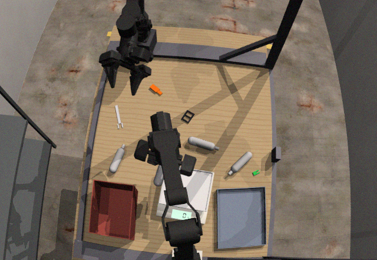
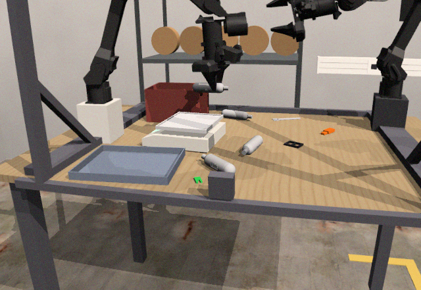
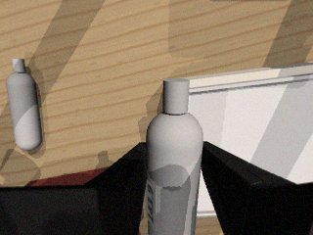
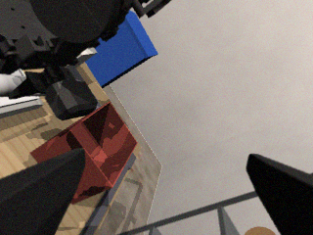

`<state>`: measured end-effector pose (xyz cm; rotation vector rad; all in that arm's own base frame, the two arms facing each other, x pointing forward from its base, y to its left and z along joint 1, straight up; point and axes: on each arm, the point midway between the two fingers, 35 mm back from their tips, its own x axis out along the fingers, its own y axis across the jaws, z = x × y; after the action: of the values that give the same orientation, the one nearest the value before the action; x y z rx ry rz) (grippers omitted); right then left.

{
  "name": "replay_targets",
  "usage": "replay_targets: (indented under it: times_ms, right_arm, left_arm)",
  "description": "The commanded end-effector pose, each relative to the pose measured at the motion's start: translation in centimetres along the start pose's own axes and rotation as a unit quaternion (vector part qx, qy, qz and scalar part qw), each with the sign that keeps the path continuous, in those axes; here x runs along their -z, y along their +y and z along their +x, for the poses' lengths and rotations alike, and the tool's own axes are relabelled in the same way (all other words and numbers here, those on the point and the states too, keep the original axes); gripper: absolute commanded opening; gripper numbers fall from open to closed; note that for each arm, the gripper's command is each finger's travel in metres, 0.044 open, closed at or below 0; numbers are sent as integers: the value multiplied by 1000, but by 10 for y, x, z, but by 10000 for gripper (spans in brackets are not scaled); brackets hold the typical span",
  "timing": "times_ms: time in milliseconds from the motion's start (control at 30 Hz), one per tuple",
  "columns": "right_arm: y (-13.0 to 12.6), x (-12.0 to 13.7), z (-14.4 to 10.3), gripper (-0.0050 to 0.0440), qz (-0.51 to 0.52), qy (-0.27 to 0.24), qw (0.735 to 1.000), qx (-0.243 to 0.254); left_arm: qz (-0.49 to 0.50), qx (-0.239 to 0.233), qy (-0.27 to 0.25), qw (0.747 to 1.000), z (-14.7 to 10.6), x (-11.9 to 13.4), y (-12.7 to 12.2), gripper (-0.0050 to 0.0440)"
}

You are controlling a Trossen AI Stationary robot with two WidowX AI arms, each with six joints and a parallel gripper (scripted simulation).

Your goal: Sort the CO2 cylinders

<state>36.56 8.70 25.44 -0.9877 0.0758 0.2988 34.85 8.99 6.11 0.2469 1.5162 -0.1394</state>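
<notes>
At the left in the top view, beyond my grip, stands a deep red rectangular bin [image 1: 135,211] [image 2: 163,104] [image 3: 73,177] [image 4: 98,178]; no cylinder shows inside. A grey metal cylinder with a narrow neck [image 1: 116,160] [image 2: 234,114] [image 3: 24,110] lies near it. My right gripper [image 1: 123,90] [image 2: 269,17] [image 4: 167,159] is wide open, holding nothing.

My left gripper [image 1: 164,158] [image 2: 216,84] [image 3: 172,149] [image 4: 22,88] is closed around a smooth, pale grey cylinder [image 1: 158,176] [image 2: 200,87] [image 3: 174,132] [image 4: 10,83], held level above the table. It looks rigid, probably fairly heavy for its size and apt to roll; the middle of its body is the place to hold. I cannot read its stamp.

Just right of my grip is a white flat-topped scale [image 1: 201,190] [image 2: 190,121] [image 3: 254,137] [image 4: 22,105], its pan bare and display showing 0. Farther right, a second loose cylinder [image 1: 201,143] [image 2: 252,145] and a third [image 1: 240,163] [image 2: 218,163] lie flat. Rightmost, the shallow blue-grey tray [image 1: 265,217] [image 2: 118,179] holds no cylinders.
</notes>
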Motion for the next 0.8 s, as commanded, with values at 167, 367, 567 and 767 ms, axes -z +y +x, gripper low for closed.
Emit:
replay_targets:
  times_ms: [167, 367, 567, 767]
  right_arm:
    - [-40, 11, -33, 440, 210, -12, 975, 67]
    - [-67, 20, -59, 440, 352, -34, 928, 117]
    - [-79, 27, -72, 440, 423, -48, 894, 140]
    - [-88, 30, -83, 440, 469, -63, 867, 156]
  left_arm:
    - [-106, 19, 8, 994, -6, -4, 5, -50]
    - [-152, 30, 16, 988, -6, -4, 5, -50]
    - [-157, 30, 15, 987, -8, -4, 5, -50]
    - [-157, 30, 18, 987, -6, -3, 4, -50]
